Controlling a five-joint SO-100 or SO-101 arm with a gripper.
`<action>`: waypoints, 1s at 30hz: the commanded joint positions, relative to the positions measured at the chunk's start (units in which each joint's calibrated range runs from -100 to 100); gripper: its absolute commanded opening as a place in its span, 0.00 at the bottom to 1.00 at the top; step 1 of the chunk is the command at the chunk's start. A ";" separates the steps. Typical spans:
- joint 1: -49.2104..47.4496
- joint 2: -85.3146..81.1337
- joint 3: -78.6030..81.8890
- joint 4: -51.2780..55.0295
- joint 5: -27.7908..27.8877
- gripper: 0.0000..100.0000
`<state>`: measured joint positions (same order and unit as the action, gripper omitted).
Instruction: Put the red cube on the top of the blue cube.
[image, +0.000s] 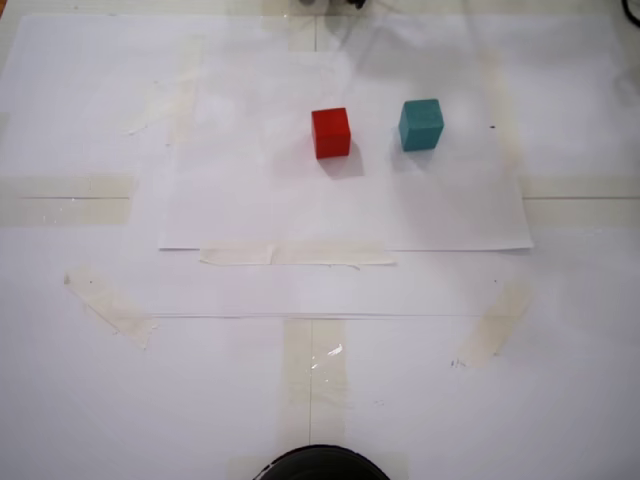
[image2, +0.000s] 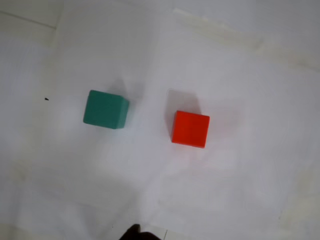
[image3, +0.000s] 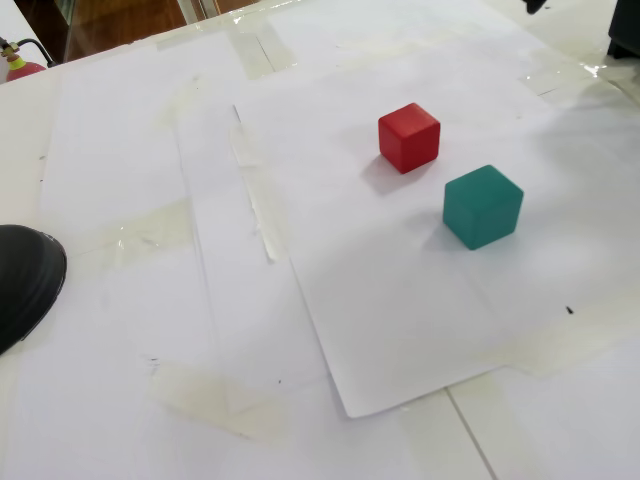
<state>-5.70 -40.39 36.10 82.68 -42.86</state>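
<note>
The red cube (image: 331, 133) sits on a white paper sheet (image: 300, 200), a short gap to the left of the blue (teal) cube (image: 421, 125) in a fixed view. Both also show in the other fixed view, the red cube (image3: 409, 137) behind the teal cube (image3: 483, 206). In the wrist view the teal cube (image2: 105, 109) is left of the red cube (image2: 190, 129), seen from well above. Only a dark tip of my gripper (image2: 136, 233) shows, at the bottom edge of the wrist view. Its jaws are out of view. Dark arm parts (image3: 625, 30) sit at the top right corner, away from both cubes.
The table is covered in white paper held by beige tape strips (image: 297, 256). A black round object (image: 320, 465) sits at the near edge in a fixed view and at the left (image3: 25, 280) in the other. A red object (image3: 22, 66) lies beyond the table's far left corner.
</note>
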 joint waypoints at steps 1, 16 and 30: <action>-0.81 0.56 -3.47 -1.84 -0.63 0.01; -4.74 3.74 -3.56 -3.22 -2.30 0.01; -3.91 4.17 -3.47 -3.06 -2.10 0.01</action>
<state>-10.38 -36.14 36.10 80.07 -45.20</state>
